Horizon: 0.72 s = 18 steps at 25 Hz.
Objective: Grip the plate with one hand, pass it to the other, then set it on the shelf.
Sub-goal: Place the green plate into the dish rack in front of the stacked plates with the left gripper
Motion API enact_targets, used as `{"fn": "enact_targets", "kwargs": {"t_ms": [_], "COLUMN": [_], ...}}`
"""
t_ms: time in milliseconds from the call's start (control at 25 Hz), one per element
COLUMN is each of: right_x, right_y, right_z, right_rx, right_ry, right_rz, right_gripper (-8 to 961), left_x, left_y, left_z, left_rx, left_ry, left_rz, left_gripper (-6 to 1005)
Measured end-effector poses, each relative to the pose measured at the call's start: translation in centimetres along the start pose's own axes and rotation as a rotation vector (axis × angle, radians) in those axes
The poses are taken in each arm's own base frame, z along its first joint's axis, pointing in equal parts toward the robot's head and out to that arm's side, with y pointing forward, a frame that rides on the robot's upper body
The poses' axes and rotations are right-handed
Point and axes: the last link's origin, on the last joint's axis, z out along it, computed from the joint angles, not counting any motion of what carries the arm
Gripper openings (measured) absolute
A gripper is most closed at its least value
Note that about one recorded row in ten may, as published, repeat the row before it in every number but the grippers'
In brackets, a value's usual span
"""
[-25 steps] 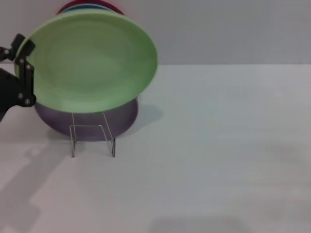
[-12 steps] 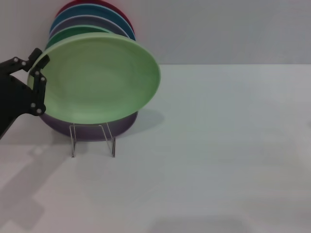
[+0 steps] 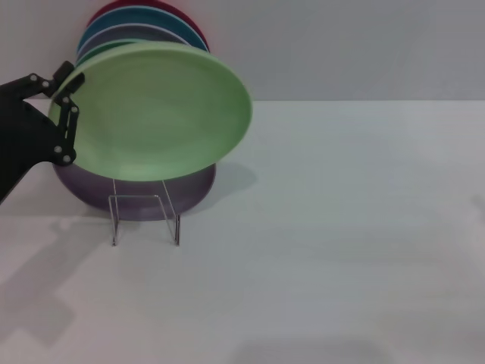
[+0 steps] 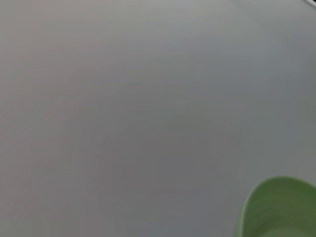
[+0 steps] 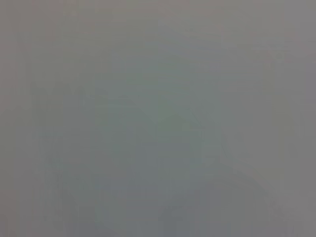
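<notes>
The light pastel-green plate (image 3: 155, 110) is held tilted, face toward me, above the front of the rack at the far left of the table. My left gripper (image 3: 62, 114) is black and is shut on the plate's left rim. A curved edge of the plate (image 4: 279, 210) also shows in the left wrist view. The shelf (image 3: 144, 216) is a thin wire rack standing on the table under the plate. It holds a lilac plate (image 3: 136, 193) at the front and darker green, blue and red plates (image 3: 140, 17) behind. My right gripper is out of view.
The white table (image 3: 341, 227) stretches to the right and toward me from the rack. A plain grey wall (image 3: 341, 45) runs behind it. The right wrist view shows only a blank grey surface.
The left gripper and the pale green plate dropped a little, then rose slightly and shifted right and toward the rack. The stacked plates behind came into view. The rack has not moved.
</notes>
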Motion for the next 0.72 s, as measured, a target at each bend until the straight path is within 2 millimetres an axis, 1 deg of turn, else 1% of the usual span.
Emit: {"fn": "enact_targets", "kwargs": {"t_ms": [80, 240, 720], "right_x": [0.08, 0.13, 0.24], "right_y": [0.17, 0.26, 0.72], "right_z": [-0.01, 0.06, 0.67], "right_rx": [-0.009, -0.016, -0.057], "right_ry": [0.001, 0.003, 0.012], "right_rz": [-0.012, -0.013, -0.029], "right_gripper": [551, 551, 551], "left_x": [-0.46, -0.74, -1.04], "left_y": [-0.06, -0.28, -0.26], "left_z": [0.1, -0.09, -0.46], "left_rx": [-0.024, -0.033, -0.035], "left_ry": [-0.025, -0.043, -0.069], "left_rz": [0.018, 0.027, 0.045], "left_gripper": [59, 59, 70]}}
